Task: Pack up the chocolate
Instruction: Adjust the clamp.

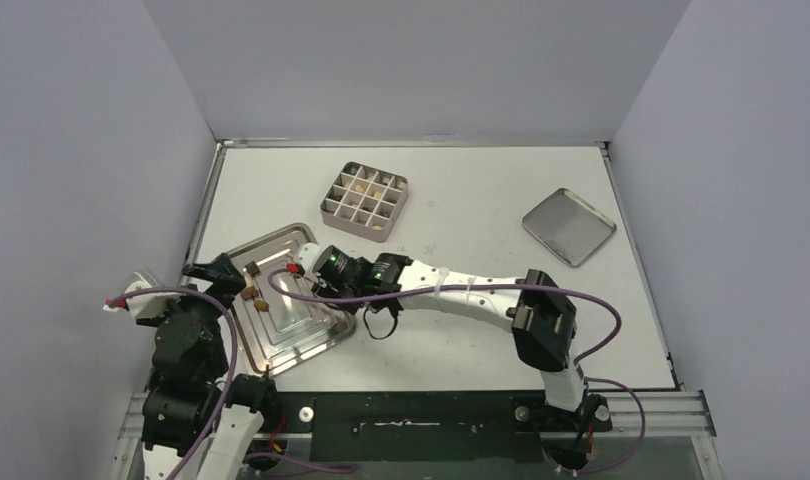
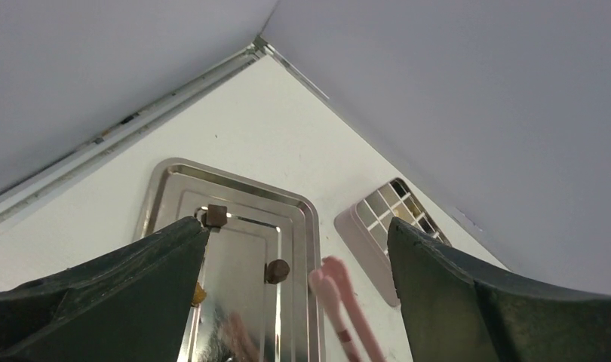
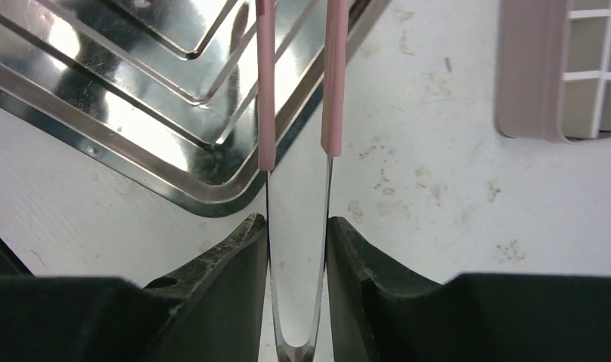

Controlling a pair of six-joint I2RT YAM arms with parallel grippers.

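Three small pieces of chocolate lie on the silver stepped tray (image 1: 306, 335): a dark cube (image 2: 216, 215), a round brown one (image 2: 277, 270) and a tan one (image 2: 199, 294) half hidden by my left finger. In the top view they sit near the tray's left side (image 1: 251, 268). My left gripper (image 2: 296, 226) hovers open over the tray's left part (image 1: 218, 270), holding nothing. My right gripper (image 3: 296, 226) is shut on metal tongs (image 3: 265, 90) with pink tips. The tips (image 2: 336, 294) reach to the tray's right rim (image 1: 294, 268), apart from the chocolate.
A square gridded tin (image 1: 364, 201) stands behind the tray with several light pieces in its cells, and shows in the left wrist view (image 2: 385, 219). Its metal lid (image 1: 569, 226) lies at the back right. Grey walls close in the table on three sides.
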